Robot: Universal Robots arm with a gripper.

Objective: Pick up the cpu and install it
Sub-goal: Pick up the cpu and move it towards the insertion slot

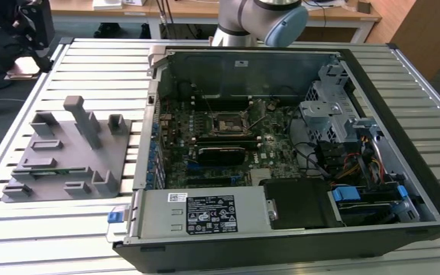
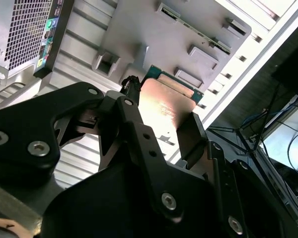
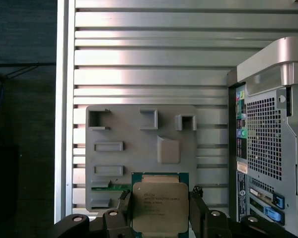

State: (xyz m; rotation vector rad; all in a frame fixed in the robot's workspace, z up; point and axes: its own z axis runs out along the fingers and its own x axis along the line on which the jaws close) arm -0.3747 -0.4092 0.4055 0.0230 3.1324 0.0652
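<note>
The cpu [image 3: 160,206], a small square chip with a pale metal top on a green board, sits clamped between my gripper's [image 3: 160,212] two black fingers [image 3: 198,210]. In the second wrist view the cpu [image 2: 166,104] shows the same way, with the gripper [image 2: 161,115] shut on its two opposite edges. It hangs well above the grey plastic fixture [image 3: 139,148]. In the exterior view the dark square socket [image 1: 228,122] lies on the motherboard inside the open computer case [image 1: 403,189]. The arm [image 1: 258,17] rises at the back of that view.
The grey fixture [image 1: 67,149] stands on the slatted metal table [image 1: 52,235] at the exterior view's left, with a narrow green memory stick [image 1: 52,170] in one slot. The case's rear panel [image 3: 268,139] stands beside the fixture. Drive cages and cables [image 1: 342,143] crowd the case's right side.
</note>
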